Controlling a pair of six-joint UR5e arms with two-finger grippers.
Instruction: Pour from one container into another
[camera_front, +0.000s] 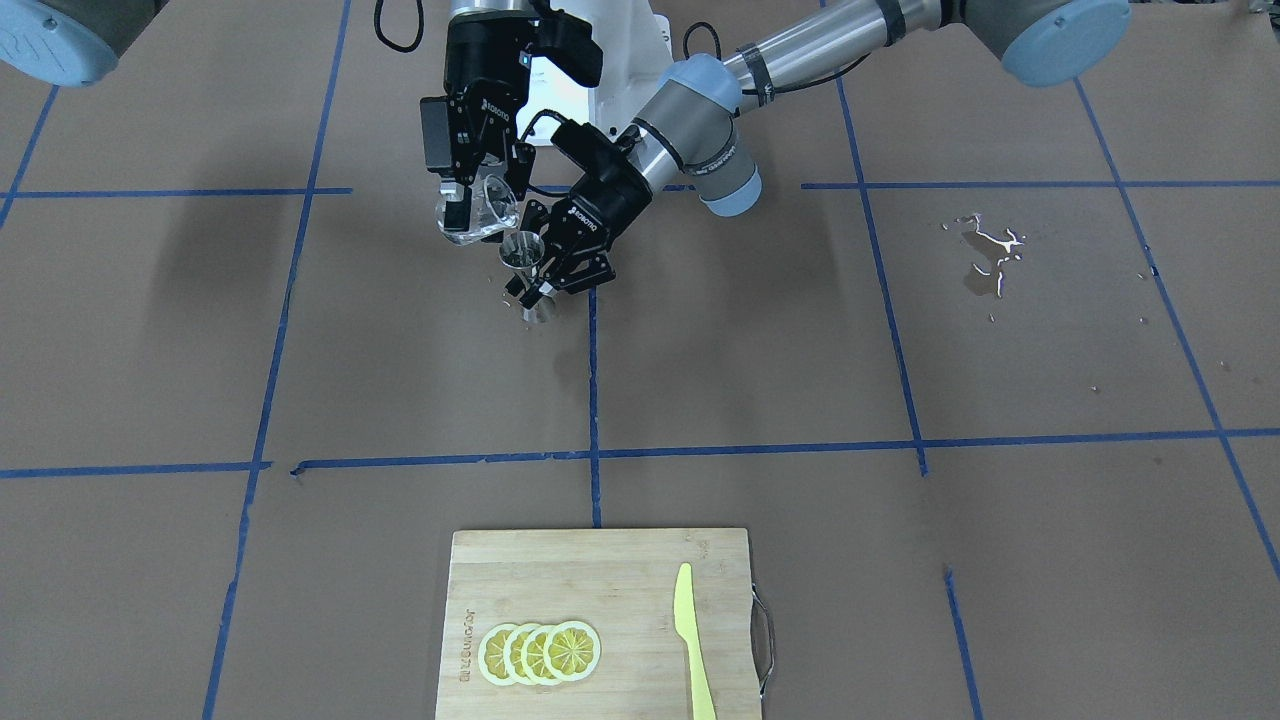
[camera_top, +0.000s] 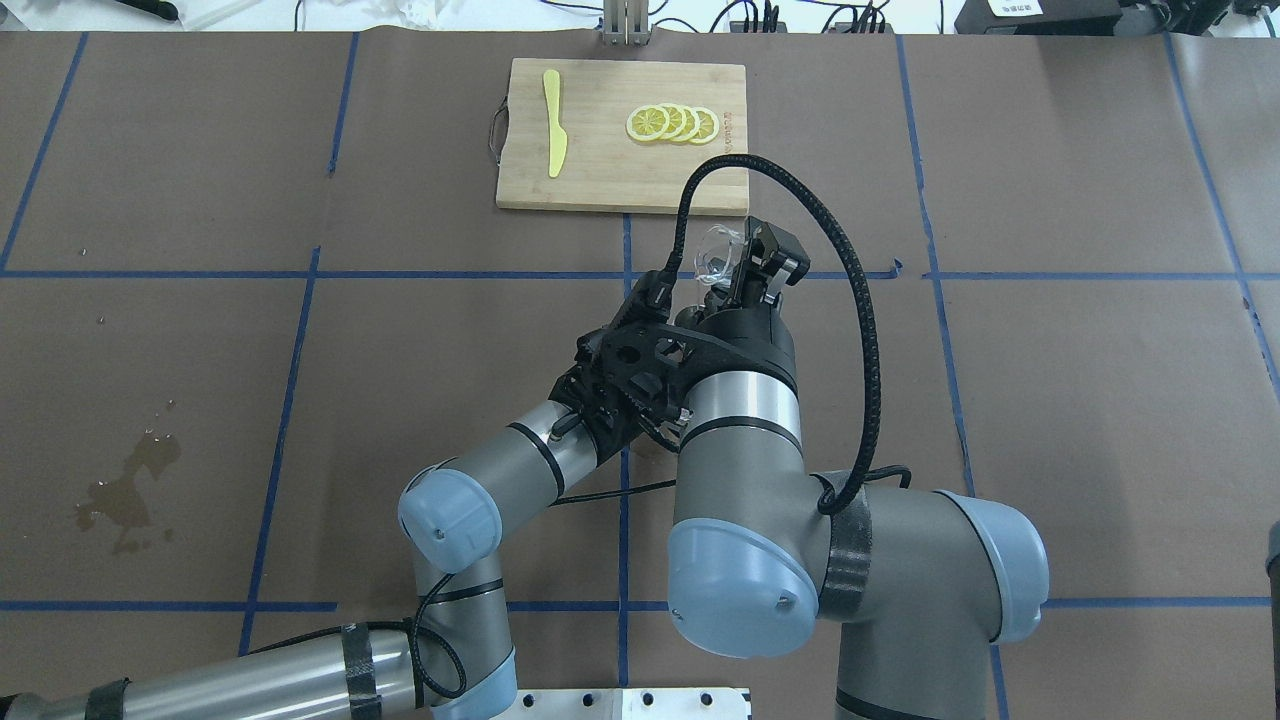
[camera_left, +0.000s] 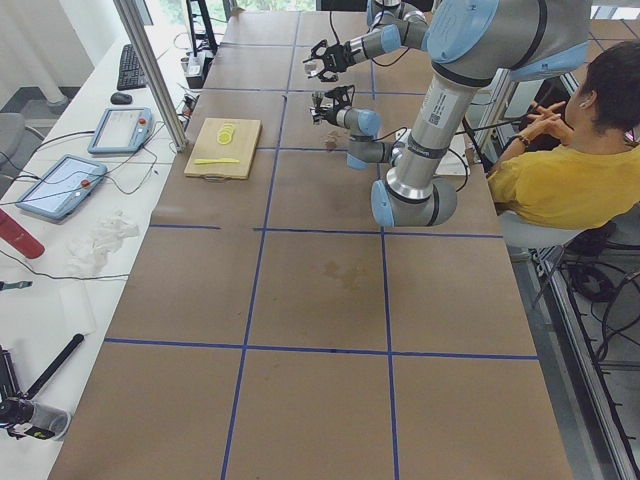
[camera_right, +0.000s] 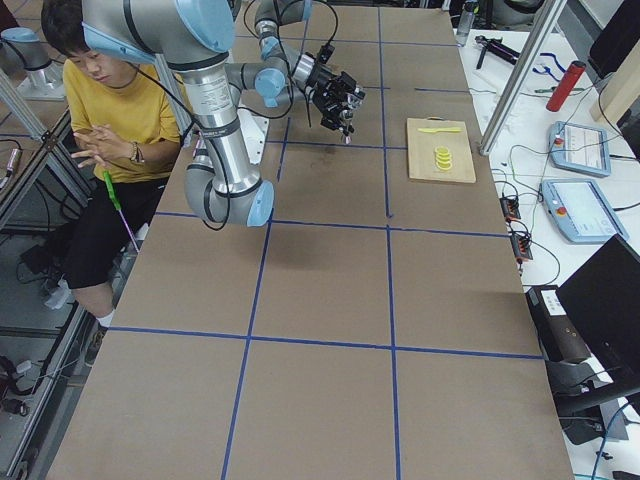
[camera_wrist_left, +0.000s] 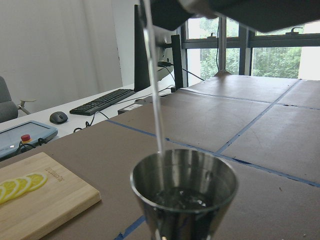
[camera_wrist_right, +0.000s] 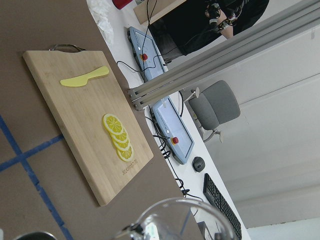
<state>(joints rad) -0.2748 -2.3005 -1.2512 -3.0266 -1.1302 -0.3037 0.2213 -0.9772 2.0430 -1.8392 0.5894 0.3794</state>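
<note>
My left gripper (camera_front: 533, 284) is shut on the waist of the shiny steel jigger (camera_front: 522, 249), holding it upright well above the table. In the left wrist view the jigger (camera_wrist_left: 183, 189) has clear liquid in its upper cone, and a thin stream (camera_wrist_left: 154, 95) falls into it from above. My right gripper (camera_front: 468, 212) is shut on the clear glass cup (camera_front: 487, 212), which is tilted with its rim over the jigger. Overhead, the glass cup (camera_top: 715, 256) shows beyond the right wrist; the jigger is hidden there. The cup's rim (camera_wrist_right: 176, 220) fills the bottom of the right wrist view.
A bamboo cutting board (camera_front: 620, 565) with lemon slices (camera_front: 540, 652) and a yellow plastic knife (camera_front: 692, 640) lies at the table's far edge from the robot. A wet spill (camera_front: 988, 258) marks the paper on my left. A person in yellow (camera_left: 560, 170) sits beside the robot.
</note>
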